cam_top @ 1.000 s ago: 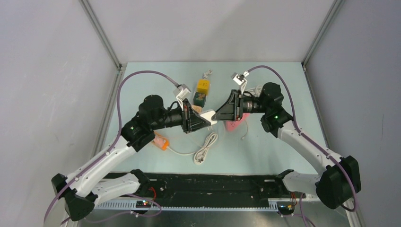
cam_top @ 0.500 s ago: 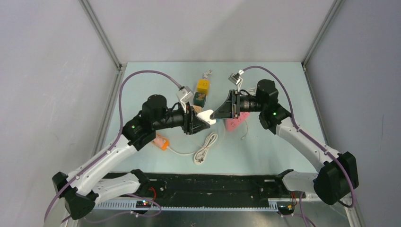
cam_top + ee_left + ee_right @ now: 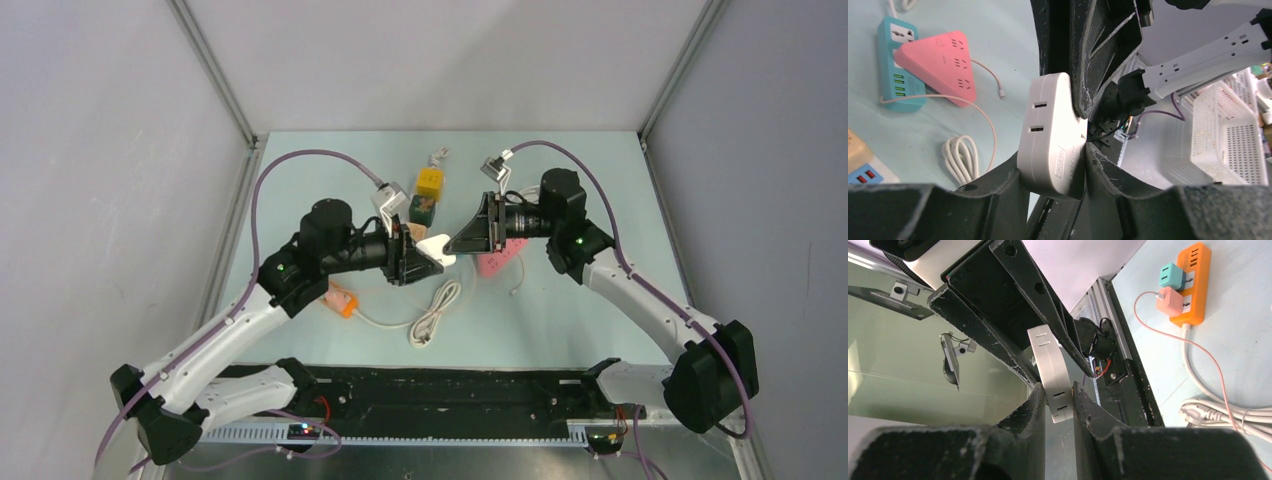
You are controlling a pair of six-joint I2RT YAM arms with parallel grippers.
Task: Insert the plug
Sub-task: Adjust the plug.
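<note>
Right fingers (image 3: 1018,440) clamped on white flat plastic plug adapter (image 3: 1050,367), mid-air; left fingers (image 3: 998,195) flank its other end, grip unclear. On bench (image 3: 998,30) beneath adapter: pink triangular socket block (image 3: 940,65) & coiled white cable (image 3: 960,160).

White two-slot adapter (image 3: 1050,135) dead centre, sitting between left gripper (image 3: 1053,156) fingers at 6 o'clock, pinched from 12 by right gripper (image 3: 1075,100). Pink triangular power strip (image 3: 940,65) overlapping teal power strip (image 3: 890,55) at 10; coiled white cable (image 3: 962,160) at 8.

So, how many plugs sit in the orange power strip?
2. A teal plug and, beside it, a pink plug nearer the cable end of the orange power strip. None seems hidden.
</note>
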